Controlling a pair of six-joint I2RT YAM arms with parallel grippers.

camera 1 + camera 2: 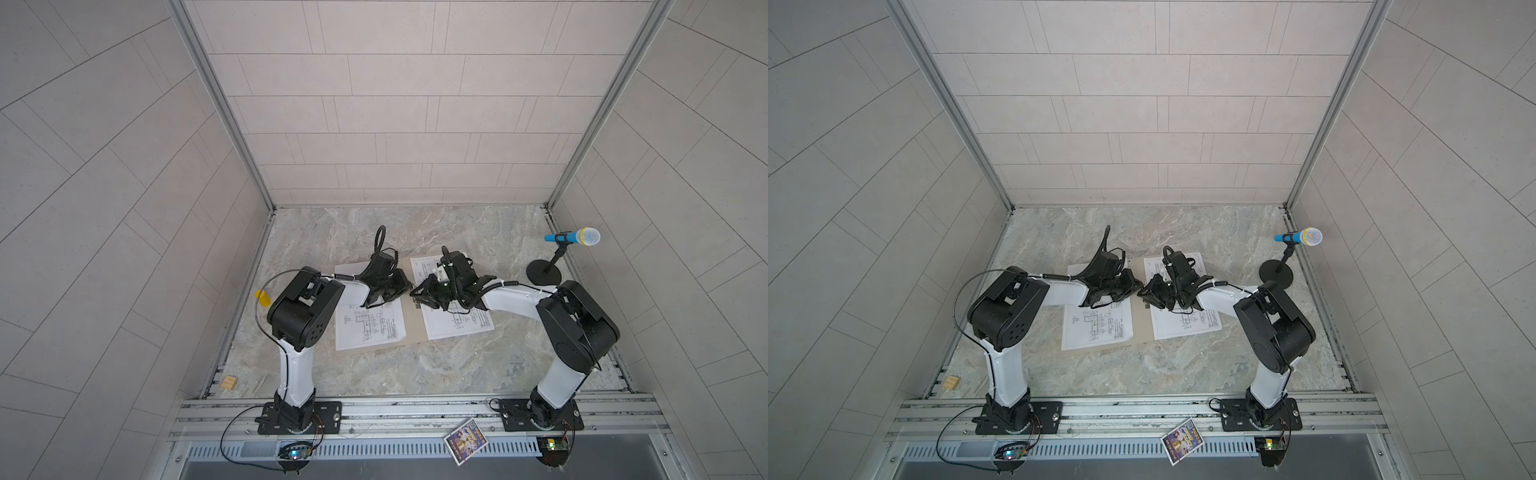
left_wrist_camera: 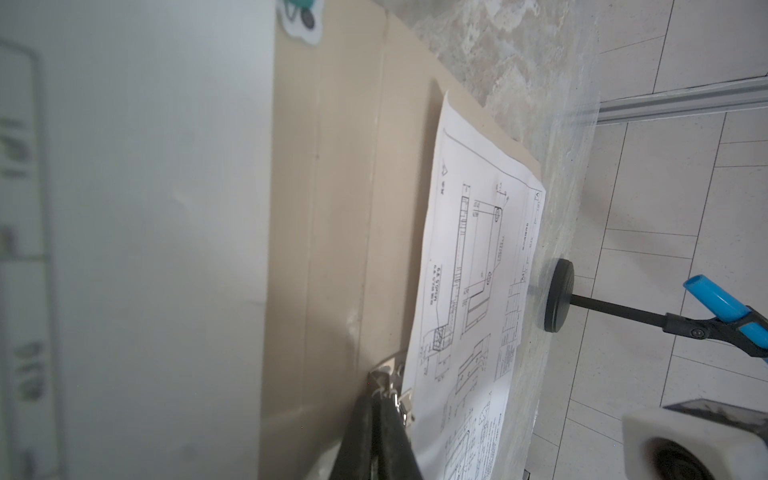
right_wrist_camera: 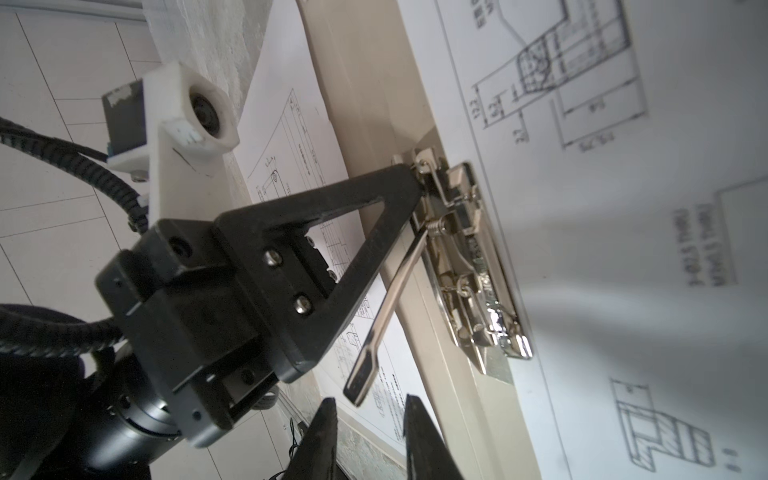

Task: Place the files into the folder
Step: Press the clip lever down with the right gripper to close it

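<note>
**Left sheet.** One of the files, the left sheet [image 1: 370,328], lies flat on the left leaf of the folder [image 1: 413,328]. The folder is spread open on the marble table [image 1: 374,374]. The sheet covers nearly the whole leaf, and only a tan margin shows beside the spine.

**Left gripper.** The left gripper [image 3: 410,176] is closed, with its fingers pressed together into a single point. That point touches the hinge end of the metal clip [image 3: 469,257] at the spine. Nothing is seen clamped between the fingers. Probable purpose: to pin the clip base and the folder to the table so that neither shifts while the lever is worked.

**Clip.** The lever [image 3: 386,307] stands raised off the cardboard, with its flat handle end free in the air. A raised lever suggests that the clamp plate is released and ready to admit paper.

**Right gripper.** The right gripper [image 3: 370,415] sits just short of the lever's handle end. Its jaws are a narrow gap apart and hold nothing. The narrow setting suits a thin metal strip.

**Right sheet.** The right sheet [image 1: 457,324], the second of the files, lies on the right leaf with its inner edge against the clip. Whether that edge sits under the clamp plate cannot be determined.

**Remaining work, as judged.** Seat both sheets, lower the lever, close the cover.
</note>
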